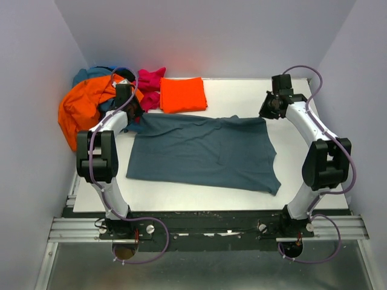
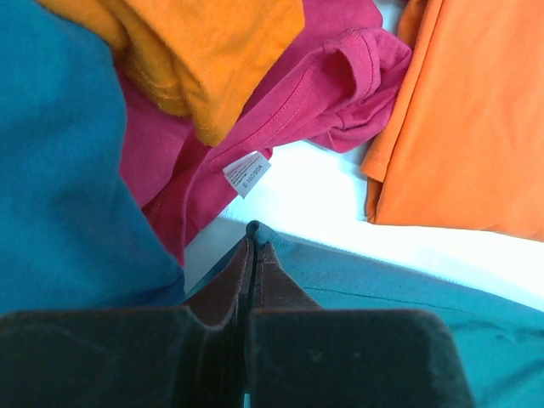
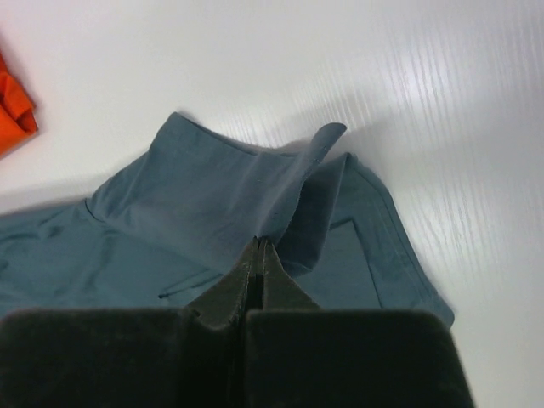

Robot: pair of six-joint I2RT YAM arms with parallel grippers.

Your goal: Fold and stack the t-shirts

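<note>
A slate blue-grey t-shirt (image 1: 204, 151) lies spread on the white table. My left gripper (image 1: 134, 116) is shut on its far left corner; the pinched cloth (image 2: 252, 229) shows at the fingertips. My right gripper (image 1: 269, 109) is shut on its far right corner, where a lifted fold (image 3: 255, 191) rises from the fingertips. A folded bright orange-red t-shirt (image 1: 182, 94) lies at the back of the table, also in the left wrist view (image 2: 467, 136). A magenta pink t-shirt (image 1: 150, 87) lies beside it, with its label (image 2: 246, 172) showing.
A heap of orange (image 1: 84, 106) and teal or blue shirts (image 1: 91, 74) sits at the back left, against the left wall. The teal cloth (image 2: 59, 170) and orange cloth (image 2: 195, 51) lie close to my left gripper. White walls enclose the table on three sides.
</note>
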